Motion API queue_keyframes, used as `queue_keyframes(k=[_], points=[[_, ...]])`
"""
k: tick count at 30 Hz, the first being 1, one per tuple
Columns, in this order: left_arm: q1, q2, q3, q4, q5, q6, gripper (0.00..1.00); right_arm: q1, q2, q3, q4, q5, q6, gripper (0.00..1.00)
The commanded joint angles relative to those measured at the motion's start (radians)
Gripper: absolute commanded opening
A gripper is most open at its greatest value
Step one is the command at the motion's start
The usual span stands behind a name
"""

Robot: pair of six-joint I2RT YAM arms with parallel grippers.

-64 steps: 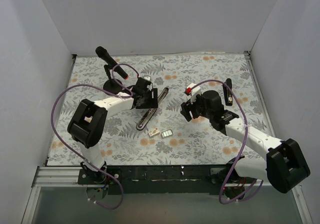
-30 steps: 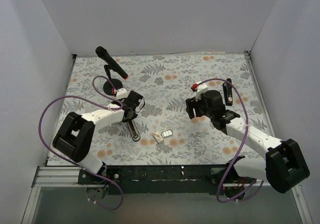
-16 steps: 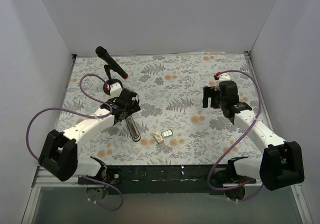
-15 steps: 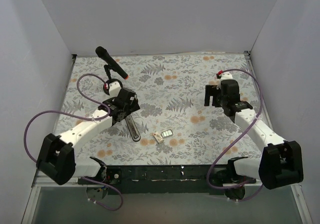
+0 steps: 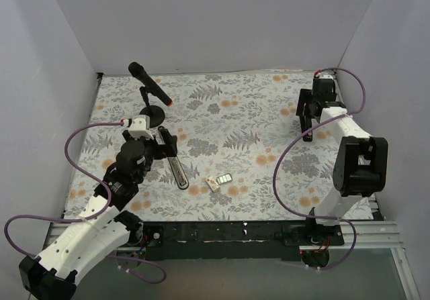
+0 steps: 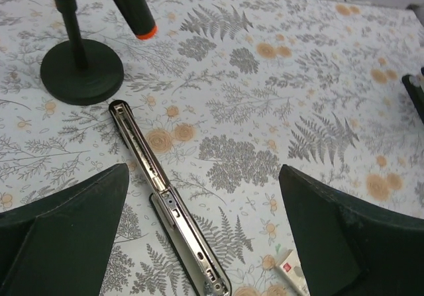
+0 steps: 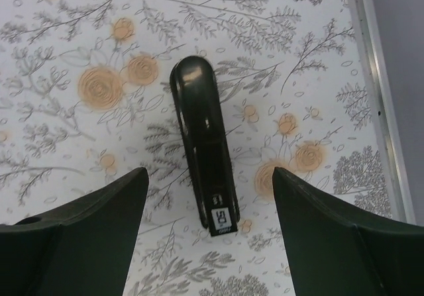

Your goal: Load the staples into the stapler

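Left end effector [image 6: 204,170] hovers with its jaws spread wide and empty. Below it the stapler [image 6: 165,197] lies opened out flat on the flowered counter [image 6: 318,77], its silver rail facing up. Just beyond the stapler's far end stands a black microphone stand [image 6: 81,71]. The small staple box [image 5: 213,183] and silvery staple block [image 5: 226,178] lie beside the stapler's near end. Right end effector [image 7: 210,171] is at the far right edge, jaws also wide apart, above a slim black tool [image 7: 202,144] with a white label.

We record two arms, left arm [image 5: 84,233] and right arm [image 5: 334,117]: white shells, black joint blocks, black bases [image 5: 126,227] at 6 o'clock. One purple cable [image 5: 67,149] loops along each, red tab at the wrist. Fingers [image 6: 59,236] broad, matte, near-black.
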Motion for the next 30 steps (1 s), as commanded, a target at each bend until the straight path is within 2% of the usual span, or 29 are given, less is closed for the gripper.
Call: queue_keyframes(k=[1,7,13,19,20,22,25,30], points=[[0.001,-0.019,-0.043,0.092,0.158,0.134,0.98,-0.058,0.121,0.142,-0.014,-0.025,-0.048,0.82],[0.001,0.031,-0.038,0.094,0.195,0.145,0.98,-0.072,0.241,0.218,0.009,-0.13,-0.09,0.73],[0.002,0.05,-0.041,0.1,0.219,0.146,0.98,-0.072,0.341,0.314,-0.01,-0.157,-0.13,0.67],[0.002,0.08,-0.044,0.109,0.254,0.16,0.98,-0.072,0.401,0.365,-0.022,-0.182,-0.152,0.38],[0.002,0.085,-0.044,0.114,0.26,0.162,0.98,-0.072,0.398,0.362,-0.024,-0.187,-0.155,0.23],[0.002,0.09,-0.044,0.117,0.277,0.165,0.98,-0.069,0.37,0.334,-0.016,-0.214,-0.16,0.13],[0.002,0.097,-0.046,0.126,0.314,0.169,0.98,-0.049,0.314,0.282,-0.005,-0.228,-0.181,0.02],[0.002,0.11,-0.046,0.137,0.404,0.179,0.98,0.022,0.177,0.17,0.021,-0.276,-0.21,0.01]])
